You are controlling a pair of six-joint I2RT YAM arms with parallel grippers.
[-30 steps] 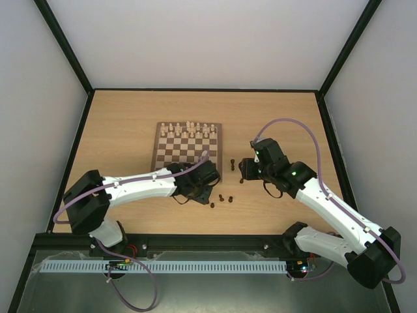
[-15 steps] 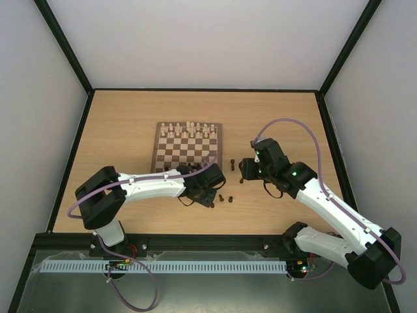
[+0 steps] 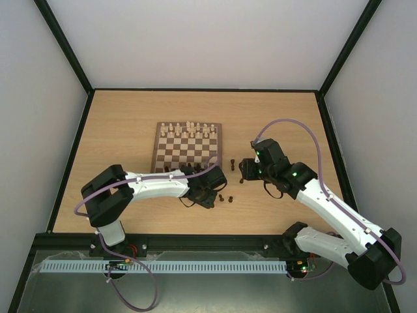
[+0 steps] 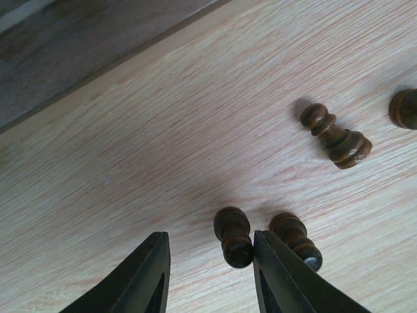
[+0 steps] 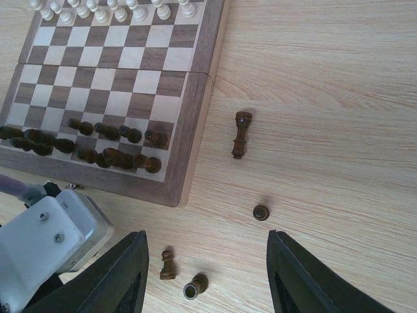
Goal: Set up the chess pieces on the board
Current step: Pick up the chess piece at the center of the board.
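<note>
The board (image 3: pixel 186 151) lies left of centre on the light wood surface (image 3: pixel 124 124). It is a square of dark brown and cream checks inside a brown frame. Cream chessmen (image 3: pixel 187 129) line its far edge. In the right wrist view, the dark brown chess pieces (image 5: pixel 155 137) set on it crowd two uneven rows along the near edge, at the left of the frame. They are tiny turned-wood figures with round heads, and from this angle I cannot tell which stand straight.

Just in front of the board's near right corner, the left fingers (image 4: pixel 153 277) stand apart, low over the surface. A pawn (image 4: pixel 234 236) stands upright between them, close against the right-hand finger with a clear gap to the other, so nothing is clamped. A second pawn (image 4: pixel 296 238) is just outside that finger. A third pawn (image 4: pixel 335 137) lies toppled toward the upper right of that frame.

Farther right, a tall piece (image 5: pixel 241 134) rests on the surface near the board's right edge, apart from it. The right fingers (image 5: pixel 124 274) are spread wide and grip nothing. They hover at the bottom of their frame, with two small dark pieces (image 5: pixel 168 265) on the wood below them.
</note>
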